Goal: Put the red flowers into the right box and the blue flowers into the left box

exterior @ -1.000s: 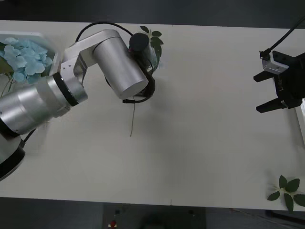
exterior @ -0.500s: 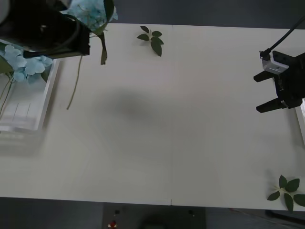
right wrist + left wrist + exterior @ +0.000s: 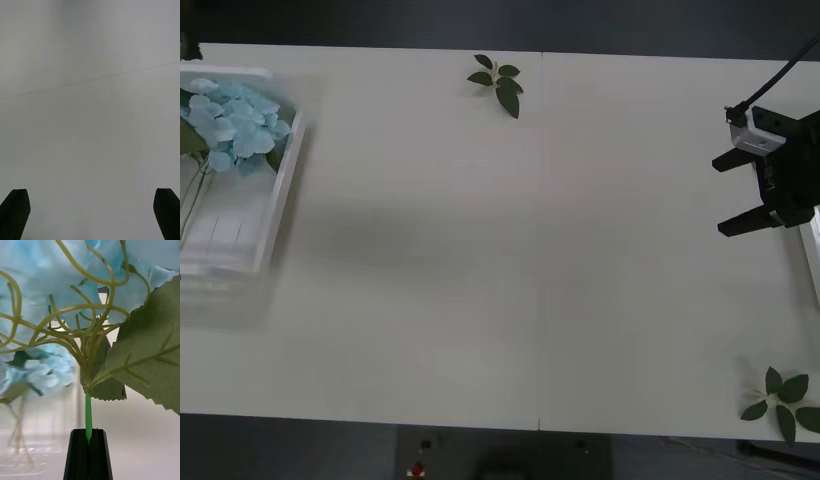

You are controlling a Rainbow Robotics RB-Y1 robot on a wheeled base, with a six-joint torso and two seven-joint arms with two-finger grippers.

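Note:
My left gripper [image 3: 89,453] is shut on the thin green stem of a blue flower [image 3: 48,281], whose pale blue head and big green leaf [image 3: 150,360] stand above the fingers. Beneath it, another blue flower [image 3: 43,373] lies in the left box [image 3: 33,465]. In the front view the left box [image 3: 280,190] sits at the table's far left with blue flowers [image 3: 232,122] at its far end. My right gripper [image 3: 719,198] hovers open near the right edge, beside the right box [image 3: 812,262]; its fingers [image 3: 15,212] hold nothing. The red flowers are out of view.
One loose leaf sprig [image 3: 498,82] lies at the table's far edge in the middle. Another sprig [image 3: 783,398] lies at the near right corner. A wide stretch of bare white table [image 3: 510,250] separates the two boxes.
The left arm lifted the blue flower from the middle of the table and carried it left, above the left box, leaving the front view. The right arm stayed still.

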